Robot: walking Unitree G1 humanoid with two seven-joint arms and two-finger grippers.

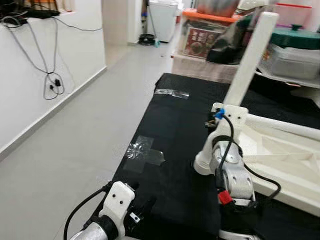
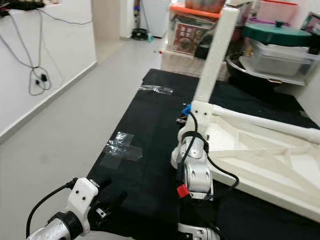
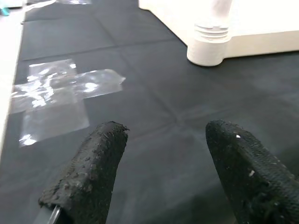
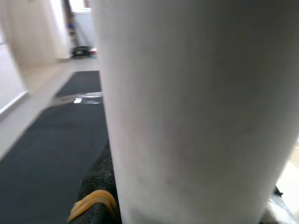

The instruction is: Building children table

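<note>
We see the white children's table lying upside down on a black mat spread over a table top above the pale grey floor; its underside is smooth moulded plastic with raised ribs forming triangles. One round, matte white leg stands up from the near corner, tilted slightly. That corner ends in a short cylindrical socket with ridged rings, resting on the mat. Our right hand is at the base of the upright leg; in the right wrist view the leg sits right against a coarse black finger, and we cannot tell how firmly the hand closes on it. Our left hand hovers low over the mat with its two rough-textured fingers spread apart, holding nothing. Crinkled strips of clear tape are stuck to the mat near its left edge, with another strip farther along. Plastic storage boxes stand beyond the mat, and dark cables hang down the white wall.
</note>
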